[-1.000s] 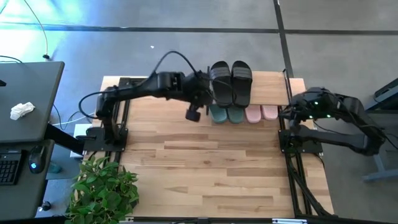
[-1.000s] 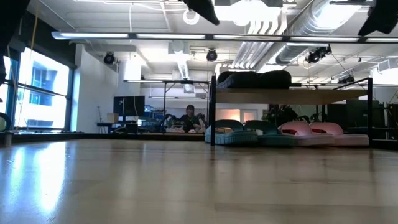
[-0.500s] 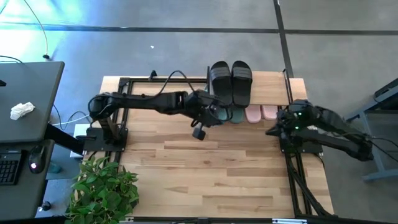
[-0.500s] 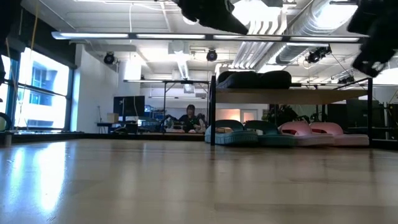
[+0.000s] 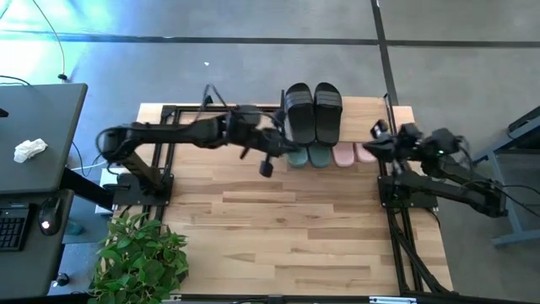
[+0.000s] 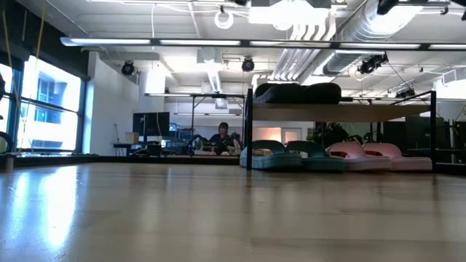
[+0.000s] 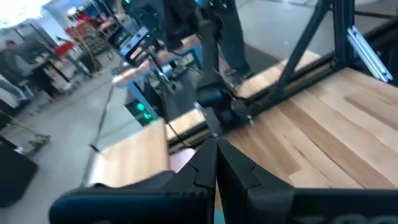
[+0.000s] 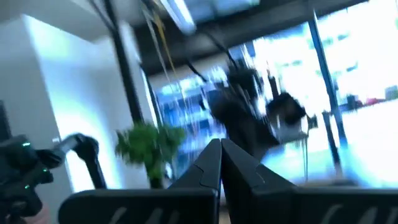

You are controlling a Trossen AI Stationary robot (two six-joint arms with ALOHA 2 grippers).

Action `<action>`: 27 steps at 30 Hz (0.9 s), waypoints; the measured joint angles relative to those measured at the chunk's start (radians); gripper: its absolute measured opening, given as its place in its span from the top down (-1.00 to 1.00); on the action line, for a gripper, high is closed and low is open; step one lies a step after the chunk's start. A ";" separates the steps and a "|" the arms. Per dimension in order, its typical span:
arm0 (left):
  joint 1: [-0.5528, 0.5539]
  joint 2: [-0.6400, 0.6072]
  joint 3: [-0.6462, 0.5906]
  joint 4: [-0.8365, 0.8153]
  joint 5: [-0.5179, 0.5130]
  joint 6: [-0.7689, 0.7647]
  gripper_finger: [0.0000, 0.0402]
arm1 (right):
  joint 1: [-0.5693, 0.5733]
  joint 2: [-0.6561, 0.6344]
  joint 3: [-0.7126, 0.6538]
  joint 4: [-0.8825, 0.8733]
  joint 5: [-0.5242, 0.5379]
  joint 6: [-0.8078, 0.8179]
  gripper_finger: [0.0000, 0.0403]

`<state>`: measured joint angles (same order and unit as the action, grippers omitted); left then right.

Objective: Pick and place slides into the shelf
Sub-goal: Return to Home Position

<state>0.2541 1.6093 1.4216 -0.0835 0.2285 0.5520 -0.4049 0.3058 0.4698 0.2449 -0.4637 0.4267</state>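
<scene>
The shelf (image 6: 342, 111) stands at the table's far edge; its plank top (image 5: 364, 118) shows in the high view. The black slides (image 5: 314, 110) lie side by side on the plank. The teal slides (image 5: 308, 155) and pink slides (image 5: 354, 154) rest on the table under it, heels sticking out toward the near edge. My left gripper (image 5: 283, 145) is shut and empty, just left of the shelf beside the teal pair. My right gripper (image 5: 375, 129) is shut and empty at the shelf's right end. The low view shows neither gripper.
A potted plant (image 5: 139, 253) sits at the table's near left corner. A dark desk with a crumpled white cloth (image 5: 29, 150) stands left of the table. Bare wooden tabletop (image 5: 287, 228) stretches from the shelf to the near edge. A person (image 6: 222, 137) sits far behind.
My left gripper dipped toward the near edge, then drew back toward the shelf's left end as the arm pulled left. My right gripper dropped toward the table, then swung up and toward the far edge. Both left the low view's top. The slides stayed put.
</scene>
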 joint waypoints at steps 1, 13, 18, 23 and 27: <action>0.009 -0.022 0.000 -0.007 0.000 0.001 1.00 | 0.000 0.000 0.000 0.051 0.000 -0.015 1.00; 0.036 -0.270 0.000 -0.163 -0.092 0.024 1.00 | 0.000 -0.053 0.000 0.422 0.000 0.066 1.00; 0.036 -0.383 -0.100 -0.145 -0.139 0.021 1.00 | 0.000 -0.115 0.000 0.425 0.043 0.065 1.00; 0.036 -0.546 -0.285 -0.050 -0.190 -0.018 1.00 | 0.000 -0.188 0.000 0.387 0.092 0.020 1.00; 0.036 -0.682 -0.424 0.003 -0.210 -0.046 1.00 | 0.000 -0.255 0.000 0.250 0.134 -0.032 1.00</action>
<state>0.2901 0.9275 0.9971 -0.0801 0.0187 0.5059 -0.4049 0.0507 0.4697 0.4953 -0.3294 0.3946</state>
